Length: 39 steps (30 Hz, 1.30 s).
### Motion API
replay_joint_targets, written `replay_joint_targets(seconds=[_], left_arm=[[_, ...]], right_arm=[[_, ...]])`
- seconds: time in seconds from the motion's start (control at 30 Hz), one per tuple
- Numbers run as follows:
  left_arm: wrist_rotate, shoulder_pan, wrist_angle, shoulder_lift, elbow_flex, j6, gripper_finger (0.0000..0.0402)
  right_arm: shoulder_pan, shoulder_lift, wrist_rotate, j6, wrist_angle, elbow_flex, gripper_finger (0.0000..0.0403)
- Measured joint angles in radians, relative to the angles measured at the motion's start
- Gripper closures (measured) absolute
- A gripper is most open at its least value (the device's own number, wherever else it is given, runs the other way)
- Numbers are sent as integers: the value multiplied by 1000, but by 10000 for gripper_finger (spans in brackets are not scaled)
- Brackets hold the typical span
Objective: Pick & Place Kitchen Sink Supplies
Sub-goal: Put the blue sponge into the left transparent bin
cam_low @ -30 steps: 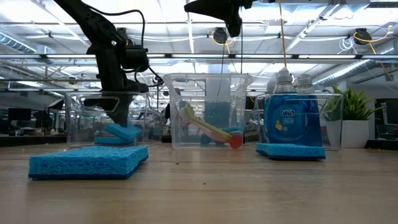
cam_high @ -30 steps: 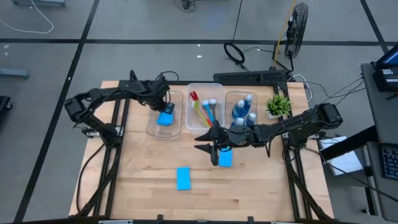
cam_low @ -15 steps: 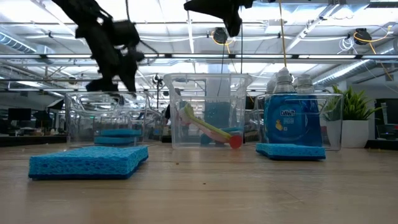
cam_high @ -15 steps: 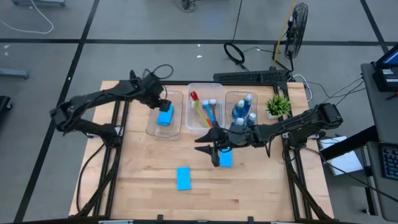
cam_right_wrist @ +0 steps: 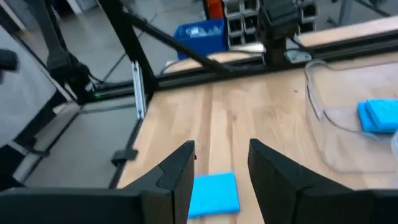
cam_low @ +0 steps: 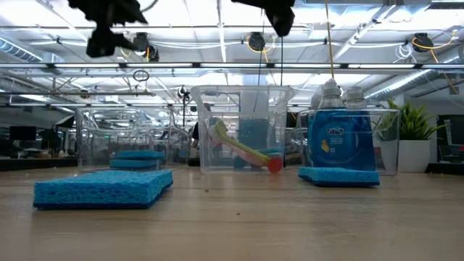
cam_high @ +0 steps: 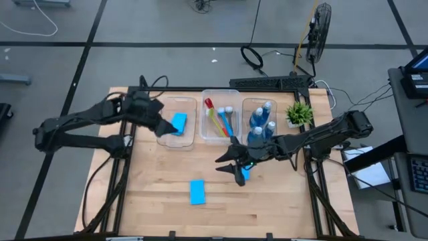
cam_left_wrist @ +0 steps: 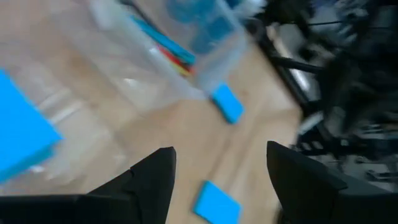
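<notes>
Two claws spread & empty: right claw (cam_high: 239, 165) hangs high over flat bright-blue rectangular sponge (cam_high: 243, 173) on wooden table (cam_high: 154, 194), long axis running near-to-far, other loose sponge (cam_high: 196, 191) lies toward left arm, left claw (cam_high: 155, 123) beside clear plastic tub (cam_high: 190, 137).

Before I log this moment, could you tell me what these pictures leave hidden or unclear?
- Sponge by the right gripper: high view, mostly covered by that gripper.
- Number of sponges in the left tub: low view shows a blue stack blurred through the clear wall.
- Brushes in the middle tub: overlapping, no sure count.
- Left wrist view: motion-blurred; left gripper open.
</notes>
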Motion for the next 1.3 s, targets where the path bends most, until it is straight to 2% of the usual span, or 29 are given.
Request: replay_joint_targets(seconds=[0.23, 0.4, 0.57, 0.73, 0.93, 1.3], left_arm=[[-232, -338, 32, -11, 0, -251, 146], [-393, -565, 59, 68, 0, -449, 136], [-499, -721, 177, 168, 0, -599, 140], [-566, -818, 271, 271, 2, -723, 150], [-601, -886, 266, 406, 58, -840, 150], [-621, -940, 186, 638, 158, -1031, 133]], right_arm=[[15, -16, 2, 8, -49, 0, 268], [16, -17, 2, 17, -65, 0, 268], [16, -17, 1, 16, -77, -1, 268], [16, -17, 0, 16, -79, -1, 268], [16, -17, 0, 15, -79, -1, 268], [16, -17, 0, 12, -85, -1, 268]])
